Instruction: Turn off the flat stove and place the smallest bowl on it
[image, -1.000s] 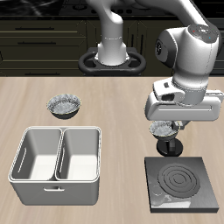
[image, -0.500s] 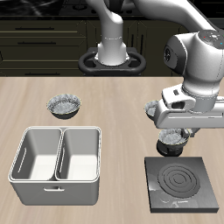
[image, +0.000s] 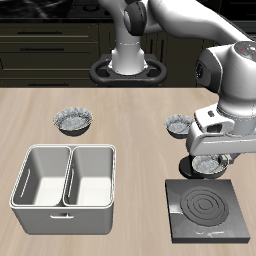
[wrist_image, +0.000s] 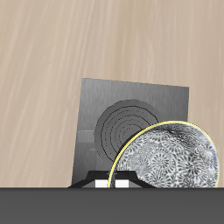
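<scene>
Smallest bowl (image: 206, 165) is clamped in my claw (image: 207, 166), hanging above the bench (image: 130, 120) just behind the back edge of the stove (image: 207, 208). Coil rings (wrist_image: 128, 129) read dark in both views, so I judge the stove off. Step in hand: carrying the bowl over. Next I need a short travel toward the bench's front edge, centre over the rings, lower, then release.

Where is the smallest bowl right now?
In the exterior view the smallest bowl hangs in the end effector, just behind the stove's back edge.
</scene>
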